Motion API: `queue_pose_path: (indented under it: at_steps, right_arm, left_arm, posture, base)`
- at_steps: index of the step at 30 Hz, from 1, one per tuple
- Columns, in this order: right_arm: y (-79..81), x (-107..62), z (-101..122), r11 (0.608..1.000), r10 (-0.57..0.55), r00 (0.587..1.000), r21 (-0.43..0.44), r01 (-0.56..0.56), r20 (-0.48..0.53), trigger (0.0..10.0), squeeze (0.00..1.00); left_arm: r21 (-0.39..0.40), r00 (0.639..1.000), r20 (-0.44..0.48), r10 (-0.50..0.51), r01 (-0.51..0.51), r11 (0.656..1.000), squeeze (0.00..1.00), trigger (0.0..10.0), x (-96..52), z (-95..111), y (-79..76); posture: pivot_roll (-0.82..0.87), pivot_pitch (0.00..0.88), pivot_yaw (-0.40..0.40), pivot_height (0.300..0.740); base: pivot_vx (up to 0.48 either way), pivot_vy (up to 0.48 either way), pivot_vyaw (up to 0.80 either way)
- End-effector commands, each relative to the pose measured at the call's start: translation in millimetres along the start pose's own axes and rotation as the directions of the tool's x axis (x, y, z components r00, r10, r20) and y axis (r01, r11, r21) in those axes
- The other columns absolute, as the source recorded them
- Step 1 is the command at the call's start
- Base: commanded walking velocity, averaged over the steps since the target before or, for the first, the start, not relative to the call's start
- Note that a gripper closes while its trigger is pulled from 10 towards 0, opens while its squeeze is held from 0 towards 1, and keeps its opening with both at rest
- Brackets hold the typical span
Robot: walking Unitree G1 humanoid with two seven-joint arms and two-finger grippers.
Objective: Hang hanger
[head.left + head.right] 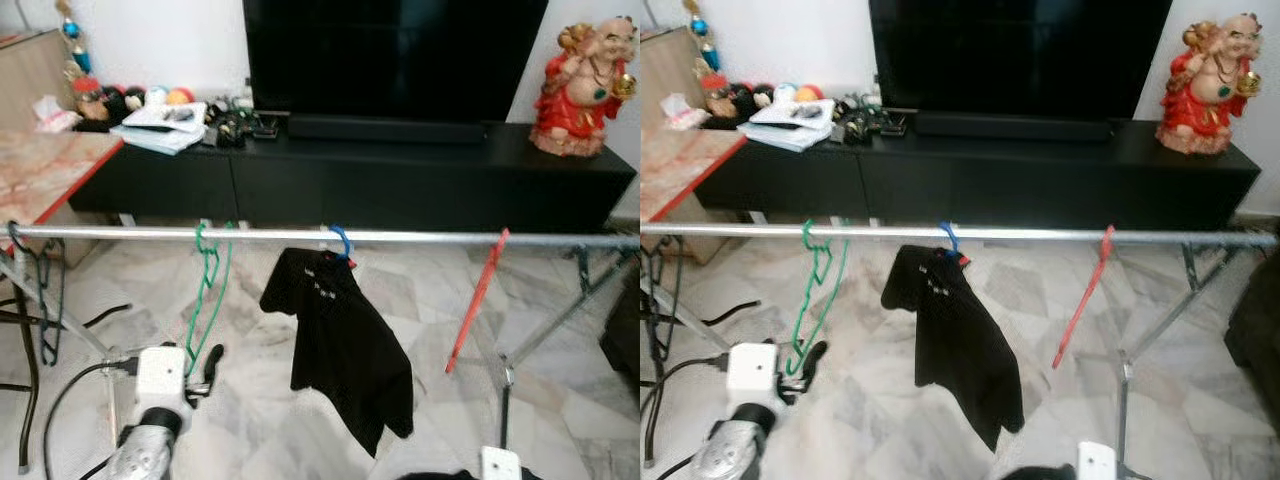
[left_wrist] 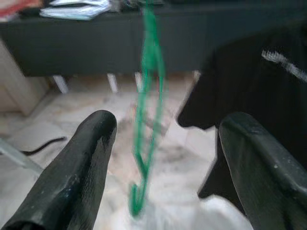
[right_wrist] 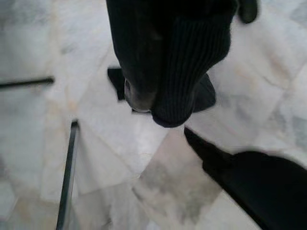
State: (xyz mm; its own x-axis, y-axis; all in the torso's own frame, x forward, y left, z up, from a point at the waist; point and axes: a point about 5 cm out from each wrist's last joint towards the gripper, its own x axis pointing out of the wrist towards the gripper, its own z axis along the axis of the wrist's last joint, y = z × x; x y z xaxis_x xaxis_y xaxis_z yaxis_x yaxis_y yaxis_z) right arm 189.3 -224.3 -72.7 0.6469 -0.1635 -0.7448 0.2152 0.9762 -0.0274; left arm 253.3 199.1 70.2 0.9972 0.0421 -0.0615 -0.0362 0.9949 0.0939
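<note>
Rail (image 1: 420, 237) of silver metal, spanning the room before a black TV cabinet (image 1: 400, 180). Green hanger (image 1: 205, 290) hooked on that rail, dangling free at its left part. Left gripper (image 2: 163, 158) well below the rail, fingers (image 2: 81, 167) spread wide, hanger between them untouched. Farther right along the rail: blue hanger (image 1: 341, 241) bearing a black shirt (image 1: 340, 340), then red hanger (image 1: 478, 300). Right gripper (image 3: 163, 72) low beneath the rail, over marble floor (image 3: 38, 48); state impossible to tell.

floor: marble tiles (image 1: 420, 290) | black TV cabinet (image 1: 400, 180) w/ TV (image 1: 390, 55) | white wall (image 1: 170, 40)
</note>
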Motion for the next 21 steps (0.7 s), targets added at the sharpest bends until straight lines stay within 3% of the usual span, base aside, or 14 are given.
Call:
queue_pose_path:
  at_steps: [1, 5, 17, 21]
  right_arm:
    - [13.9, 1.5, 3, 0.999, 0.038, 0.999, -0.006, -0.038, 0.012, 10.0, 0.0]
    - [13.2, 0.6, -1, 0.999, 0.039, 0.999, -0.009, -0.039, -0.001, 10.0, 0.0]
    - [6.8, -1.9, -11, 0.999, 0.036, 0.999, -0.019, -0.037, -0.039, 10.0, 0.0]
    - [8.0, -2.3, -13, 0.999, 0.041, 0.998, -0.022, -0.042, -0.047, 10.0, 0.0]
  left_arm:
    - [0.0, 0.998, -0.025, 0.049, -0.049, 0.999, 0.0, 10.0, -4.3, -3, 12.9]
    - [-0.021, 0.998, -0.018, 0.061, -0.062, 0.998, 0.0, 10.0, -3.8, 0, 13.0]
    - [-0.002, 0.997, 0.048, 0.052, -0.052, 0.999, 0.0, 10.0, 0.0, 13, 8.2]
    - [0.011, 0.999, 0.026, 0.022, -0.022, 1.0, 0.0, 10.0, -1.2, 9, 4.8]
  posture:
    - [0.17, 0.0, -0.008, 0.74]
    - [0.17, 0.0, -0.007, 0.74]
    - [0.18, 0.0, -0.025, 0.74]
    - [0.17, 0.0, -0.027, 0.74]
  base:
    - [0.334, 0.0, 0.8]
    - [0.342, 0.0, 0.75]
    - [0.353, 0.0, 0.0]
    - [0.0, 0.0, 0.0]
